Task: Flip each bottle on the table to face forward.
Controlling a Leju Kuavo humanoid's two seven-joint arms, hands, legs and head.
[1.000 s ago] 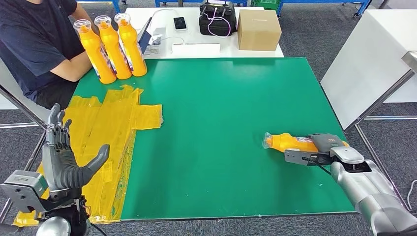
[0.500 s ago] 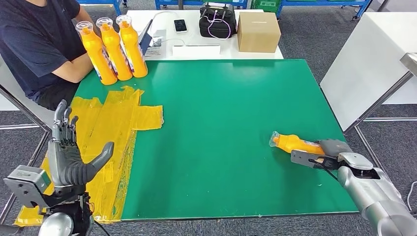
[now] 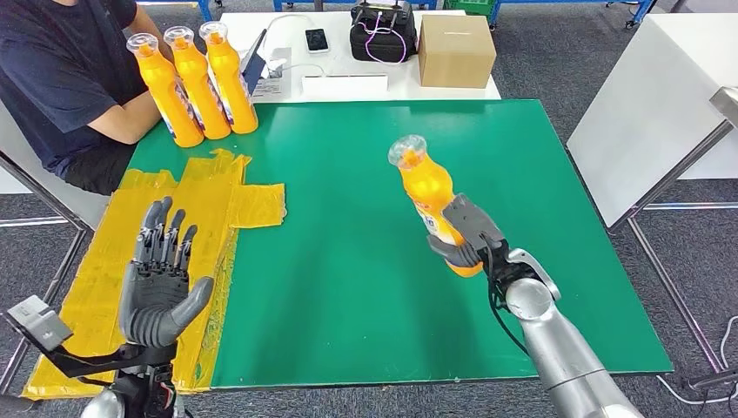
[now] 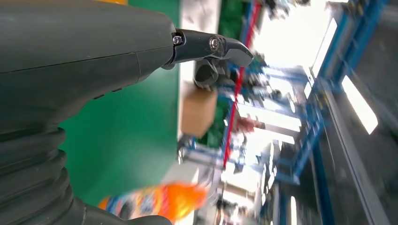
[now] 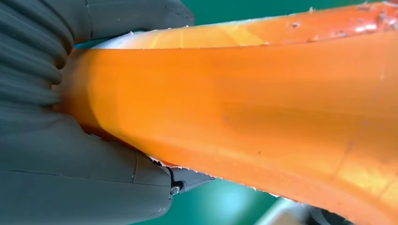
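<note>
You've got four orange bottles: your right hand (image 3: 466, 239) grips one bottle (image 3: 426, 196) near upright over the green mat's (image 3: 348, 261) centre; three bottles (image 3: 193, 83) stand at ten o'clock. Left hand (image 3: 161, 287) spread, empty.

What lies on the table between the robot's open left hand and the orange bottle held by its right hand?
In the head view, yellow tape and bare green mat separate the left hand from the orange bottle.

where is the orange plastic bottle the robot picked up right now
In the head view the orange plastic bottle is held in the right hand above the green table mat, right of centre, tilted with its clear cap away from the robot.
</note>
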